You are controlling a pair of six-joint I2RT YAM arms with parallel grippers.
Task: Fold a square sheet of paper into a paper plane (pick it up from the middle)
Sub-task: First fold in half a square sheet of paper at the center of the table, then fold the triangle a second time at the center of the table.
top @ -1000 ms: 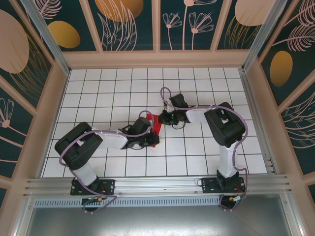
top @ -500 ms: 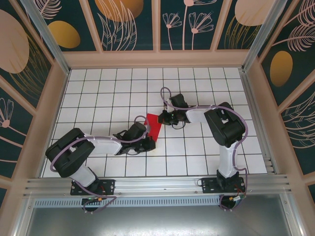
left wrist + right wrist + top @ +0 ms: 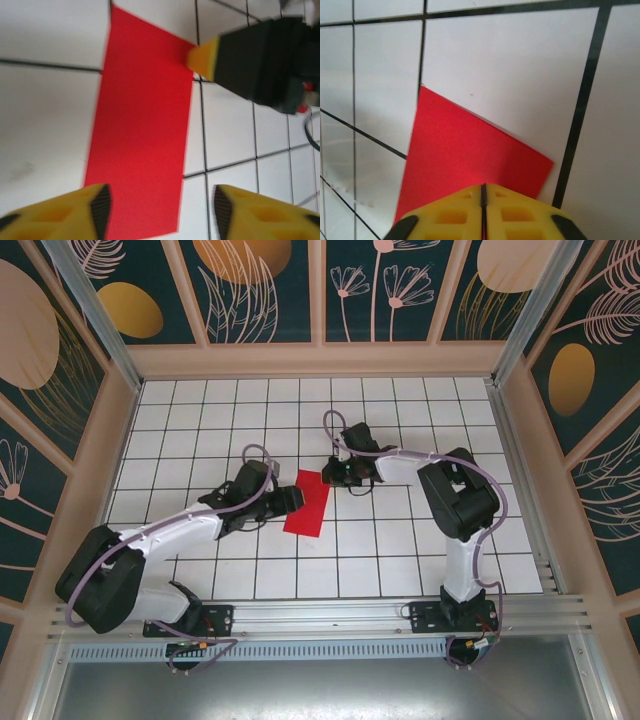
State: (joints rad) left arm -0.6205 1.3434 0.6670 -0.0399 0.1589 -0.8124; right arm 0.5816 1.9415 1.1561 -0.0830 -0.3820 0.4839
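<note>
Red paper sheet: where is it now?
Top view: the thin red paper sheet lies flat on the white gridded table, centre, between the left gripper at its left edge and the right gripper at its far-right corner.

We see two arms of white shells and bulky black joint housings: the left arm (image 3: 180, 530) at lower left, the right arm (image 3: 455, 502) at right. Thin lilac cables (image 3: 330, 426) loop along both. The left gripper (image 3: 161, 196) and right gripper (image 3: 483, 188) have yellow fingers, the left's with black ribbed pads (image 3: 102, 201).

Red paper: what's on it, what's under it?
On top: right gripper, shut, touching the red paper's far corner; left gripper, open, at its left edge. Below: gridded table; the covered part can't be seen.
</note>
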